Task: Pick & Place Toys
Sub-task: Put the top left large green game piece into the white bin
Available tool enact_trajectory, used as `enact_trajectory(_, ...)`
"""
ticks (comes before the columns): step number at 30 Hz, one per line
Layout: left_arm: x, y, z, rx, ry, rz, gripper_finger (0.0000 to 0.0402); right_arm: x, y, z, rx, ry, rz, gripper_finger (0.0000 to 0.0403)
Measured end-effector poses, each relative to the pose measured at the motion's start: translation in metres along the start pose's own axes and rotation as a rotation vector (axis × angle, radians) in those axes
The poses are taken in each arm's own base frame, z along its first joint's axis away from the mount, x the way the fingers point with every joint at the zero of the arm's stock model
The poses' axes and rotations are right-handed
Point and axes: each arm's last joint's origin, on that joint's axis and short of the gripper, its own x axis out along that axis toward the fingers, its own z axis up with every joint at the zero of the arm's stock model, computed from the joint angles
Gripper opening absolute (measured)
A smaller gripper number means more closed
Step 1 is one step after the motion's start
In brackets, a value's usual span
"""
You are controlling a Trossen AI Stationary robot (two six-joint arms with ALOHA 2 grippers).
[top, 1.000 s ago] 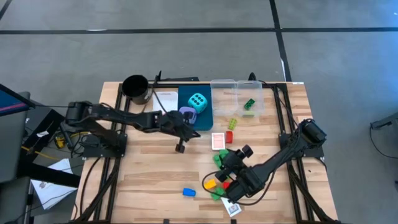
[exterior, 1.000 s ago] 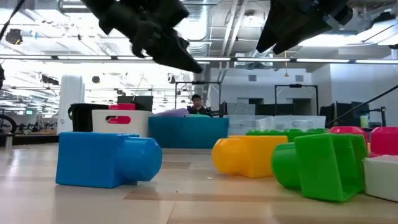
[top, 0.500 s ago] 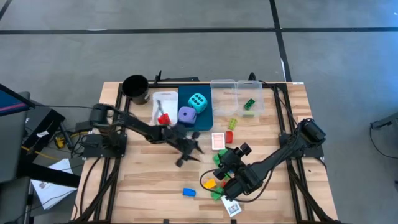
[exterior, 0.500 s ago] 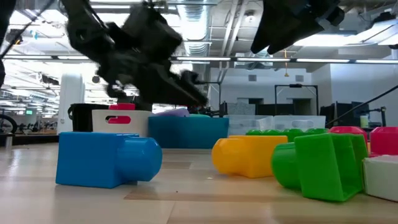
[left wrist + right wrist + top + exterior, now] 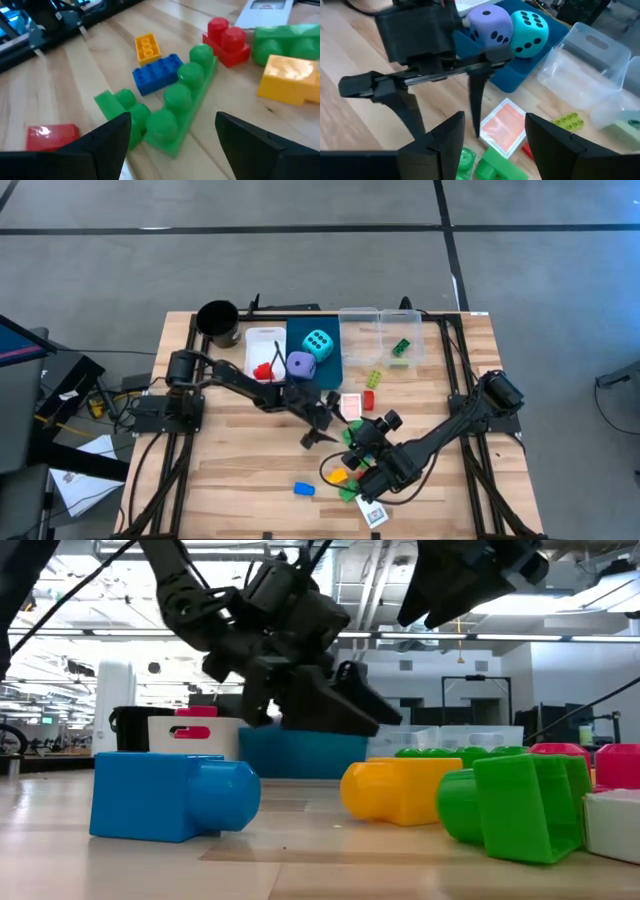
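My left gripper [image 5: 324, 421] [image 5: 172, 145] hangs open and low over the table's middle, beside the loose toys, touching nothing. Ahead of its fingers lie a long green brick [image 5: 182, 107], a blue brick [image 5: 156, 74], an orange brick [image 5: 147, 48], a red brick [image 5: 227, 38] and a yellow brick [image 5: 287, 77]. My right gripper [image 5: 362, 442] [image 5: 495, 145] hovers open over the brick cluster, nothing between its fingers. A pink card [image 5: 351, 406] lies flat on the table. A purple die [image 5: 300, 364] and a cyan die [image 5: 318, 344] sit in the blue bin [image 5: 330, 368].
A white bin [image 5: 262, 340] holds a red brick [image 5: 263, 372]. A clear bin [image 5: 380, 330] holds a green brick [image 5: 401, 347]. A black cup [image 5: 218, 322] stands at the far left. A lone blue brick [image 5: 304, 489] lies near the front edge.
My left gripper has come away from the blue bin, going down and toward the table's near right, toward the brick cluster, tipping flatter as it went. Its fingers have opened from shut to wide apart. My right arm has kept still.
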Motion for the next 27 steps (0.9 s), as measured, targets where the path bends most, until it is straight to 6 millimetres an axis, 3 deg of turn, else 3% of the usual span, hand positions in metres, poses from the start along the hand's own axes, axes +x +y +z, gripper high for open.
enact_trajectory(10,0.016,0.006,0.005,0.056,-0.017,-0.007,0.0281,0.0,0.0,-0.001,0.092,0.022,0.003,0.0202)
enact_trajectory(18,0.039,-0.011,-0.01,0.052,0.044,-0.087,0.0281,0.0,-0.001,-0.001,0.101,0.023,0.0,0.0202)
enact_trajectory(27,0.043,-0.023,-0.016,0.021,0.124,-0.142,0.0277,0.002,-0.004,0.0,0.068,0.028,-0.023,0.0202)
